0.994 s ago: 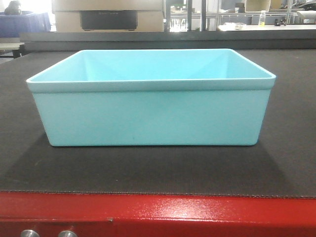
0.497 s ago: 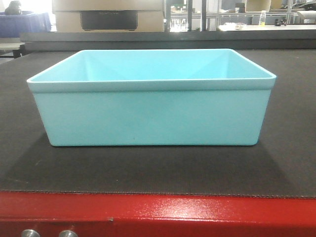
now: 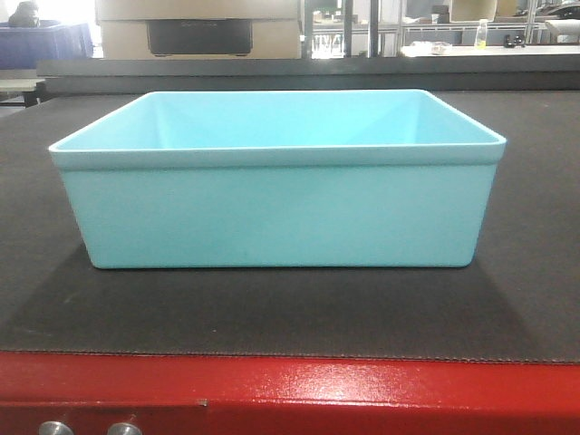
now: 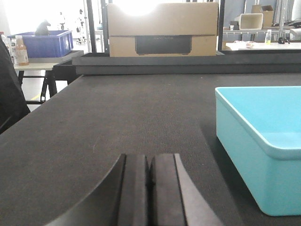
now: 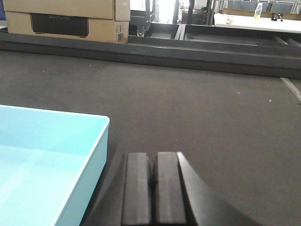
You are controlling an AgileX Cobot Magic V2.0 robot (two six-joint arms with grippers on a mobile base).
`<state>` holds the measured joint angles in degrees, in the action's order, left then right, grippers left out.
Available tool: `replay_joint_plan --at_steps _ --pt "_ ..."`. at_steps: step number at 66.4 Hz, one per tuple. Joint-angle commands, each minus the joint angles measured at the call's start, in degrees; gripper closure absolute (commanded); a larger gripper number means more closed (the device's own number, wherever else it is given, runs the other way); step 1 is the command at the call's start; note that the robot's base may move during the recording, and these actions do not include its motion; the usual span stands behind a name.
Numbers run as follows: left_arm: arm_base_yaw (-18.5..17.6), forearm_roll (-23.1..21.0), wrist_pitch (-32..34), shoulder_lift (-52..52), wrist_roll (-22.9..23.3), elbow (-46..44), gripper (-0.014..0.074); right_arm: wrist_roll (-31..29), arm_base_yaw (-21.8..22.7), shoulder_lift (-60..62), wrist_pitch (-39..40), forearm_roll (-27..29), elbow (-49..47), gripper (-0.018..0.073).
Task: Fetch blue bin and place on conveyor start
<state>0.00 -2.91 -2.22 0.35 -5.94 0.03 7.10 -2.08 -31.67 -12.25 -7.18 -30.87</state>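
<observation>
Belt [image 3: 272,313] seemingly open around blue bin [image 3: 276,213].

dark grey conveyor belt [image 3: 272,313] (red frame edge [image 3: 299,390]), turquoise bin [image 3: 276,213] resting upright on it

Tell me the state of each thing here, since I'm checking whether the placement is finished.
blue bin: upright, empty, resting flat on the belt, untouched.
conveyor start: standing still with the bin just behind its red frame edge.
left gripper: shut, empty, beside the bin's left side.
right gripper: shut, empty, beside the bin's right side.
cardboard box: standing beyond the belt.

Cardboard box [image 4: 162,29] and tables [image 5: 256,21] behind, backlit.
</observation>
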Motion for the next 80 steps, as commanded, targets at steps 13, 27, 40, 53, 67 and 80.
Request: replay_joint_plan --at_steps 13,27,40,53,67,80 --pt "0.09 -0.44 1.59 -0.35 -0.16 -0.03 0.0708 -0.04 0.3 0.38 1.86 -0.69 -0.01 0.0721" --pt "0.09 -0.44 1.59 -0.35 -0.16 -0.03 0.0708 -0.04 0.3 0.38 2.2 -0.69 -0.01 0.0721" --pt "0.09 -0.44 1.59 -0.35 -0.16 -0.03 0.0708 -0.04 0.3 0.38 2.44 -0.69 -0.01 0.0721" --pt "0.09 -0.44 1.59 -0.35 -0.16 -0.03 0.0708 -0.95 0.93 0.57 2.43 0.92 0.2 0.0721" --pt "0.09 -0.44 1.59 -0.35 -0.16 -0.03 0.0708 -9.26 5.06 7.63 2.81 8.76 5.84 0.0721" --pt "0.09 -0.44 1.59 -0.35 -0.16 -0.03 0.0708 -9.26 9.05 17.41 5.5 10.31 16.57 0.0721"
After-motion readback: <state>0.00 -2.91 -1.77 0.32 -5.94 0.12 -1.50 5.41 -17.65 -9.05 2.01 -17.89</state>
